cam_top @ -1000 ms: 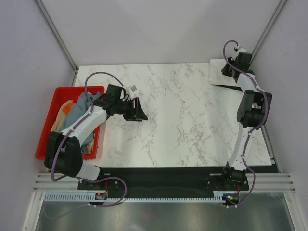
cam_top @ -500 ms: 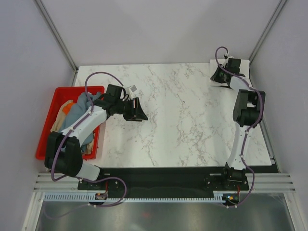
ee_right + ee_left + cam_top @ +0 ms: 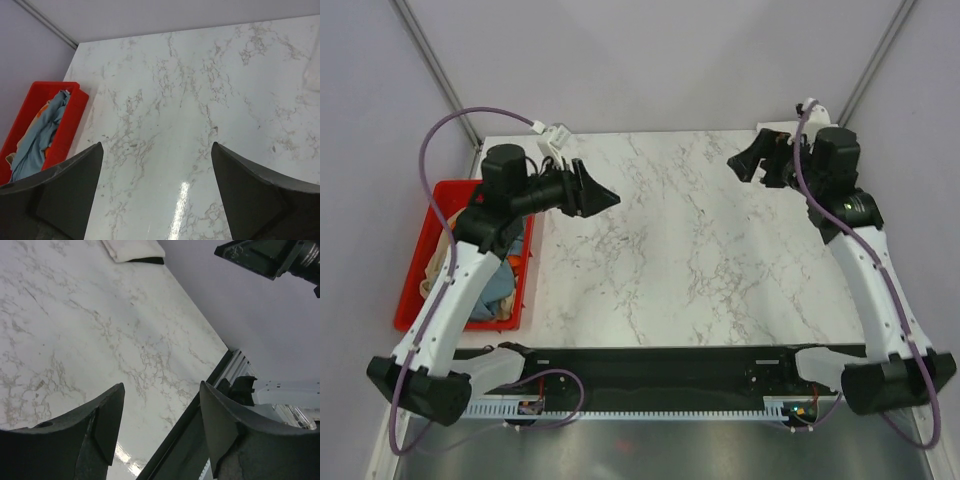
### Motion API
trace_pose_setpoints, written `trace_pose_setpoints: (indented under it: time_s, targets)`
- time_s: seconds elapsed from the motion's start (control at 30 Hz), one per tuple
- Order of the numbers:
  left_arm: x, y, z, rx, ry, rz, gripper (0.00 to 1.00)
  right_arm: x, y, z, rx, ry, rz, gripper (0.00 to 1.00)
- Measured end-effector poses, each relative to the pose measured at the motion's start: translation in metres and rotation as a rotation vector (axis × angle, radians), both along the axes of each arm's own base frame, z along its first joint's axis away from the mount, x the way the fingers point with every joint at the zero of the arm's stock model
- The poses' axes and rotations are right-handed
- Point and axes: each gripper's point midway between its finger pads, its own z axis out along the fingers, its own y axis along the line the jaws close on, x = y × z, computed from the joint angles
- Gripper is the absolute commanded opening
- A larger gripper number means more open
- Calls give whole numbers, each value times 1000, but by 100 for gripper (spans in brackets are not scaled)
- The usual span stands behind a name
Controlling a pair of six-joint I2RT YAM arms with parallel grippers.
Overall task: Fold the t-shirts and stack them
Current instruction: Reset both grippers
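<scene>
left gripper [image 3: 603,197]: jaws parted about three-quarters, nothing between them, hanging above the marble table [image 3: 670,250] at 10 o'clock. right gripper [image 3: 748,163]: jaws spread wide, empty, at 1 o'clock. folded cream-white t-shirt [image 3: 131,248] lies in the far 1 o'clock corner, untouched. grey-blue t-shirt [image 3: 37,135] sits in the red crate [image 3: 75,107] at 9 o'clock.

Glossy marble-look table [image 3: 200,125], soft cloth t-shirts [image 3: 35,140], red plastic crate [image 3: 75,112].

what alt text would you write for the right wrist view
The right gripper hangs wide open and empty above a white marble table. At the left of the view, on the table, a red crate holds a crumpled grey-blue t-shirt.
</scene>
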Motion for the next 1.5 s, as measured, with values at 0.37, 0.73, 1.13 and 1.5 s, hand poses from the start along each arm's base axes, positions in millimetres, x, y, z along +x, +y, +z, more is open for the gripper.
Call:
trace_pose_setpoints:
  time_s: [0.37,0.73,1.13,1.5]
  targets:
    - [-84,29,50,-89,-237,12,100,-129,-17,5,78,-46,-46,98]
    - [-94,39,12,-69,-172,67,100,-140,-29,-17,54,43,-117,98]
    - [-104,42,18,-92,-195,70,100,-142,-34,-16,46,45,-142,98]
    - [-103,41,15,-92,-181,71,100,-144,-40,-18,36,50,-179,98]
